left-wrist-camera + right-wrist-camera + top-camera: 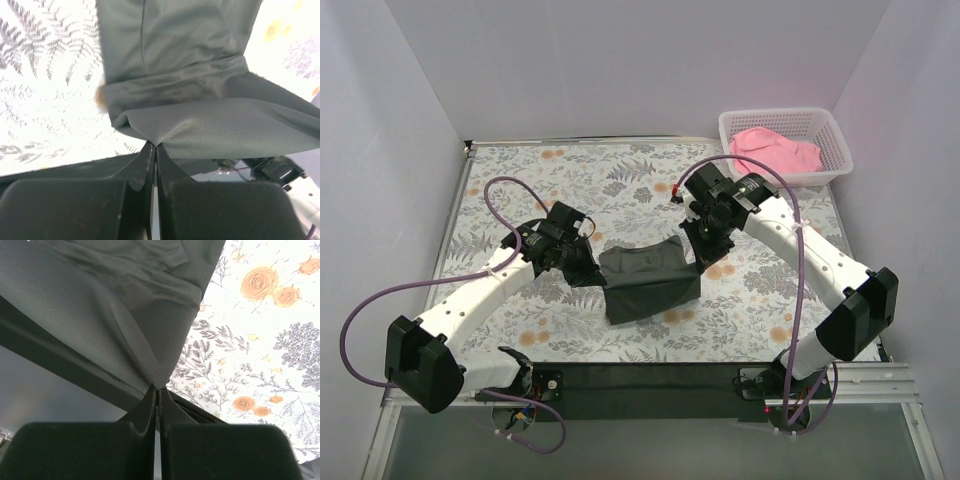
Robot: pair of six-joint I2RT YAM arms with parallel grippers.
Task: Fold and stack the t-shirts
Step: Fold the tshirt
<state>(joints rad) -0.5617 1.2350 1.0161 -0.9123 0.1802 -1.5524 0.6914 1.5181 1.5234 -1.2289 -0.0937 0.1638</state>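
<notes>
Both shut tight on dark t-shirt (648,283): left end effector (154,150) on its left edge, right end effector (158,392) on its right edge. Half folded, mid surface (520,180), edges held up a bit. Other one, pink t-shirt (778,150), bunched in white basket (836,140), far right corner. Prob soft, light, floppy, thin; best to grab at edges or corners w/ both sides level, else sags

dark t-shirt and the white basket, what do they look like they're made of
The dark t-shirt looks like a thin synthetic sports knit, possibly polyester: the wrist views show a fine pinhole mesh texture with a faint sheen, and it drapes in soft folds. The basket looks like moulded white plastic, with a smooth rim and stiff walls of regular lattice openings.
</notes>
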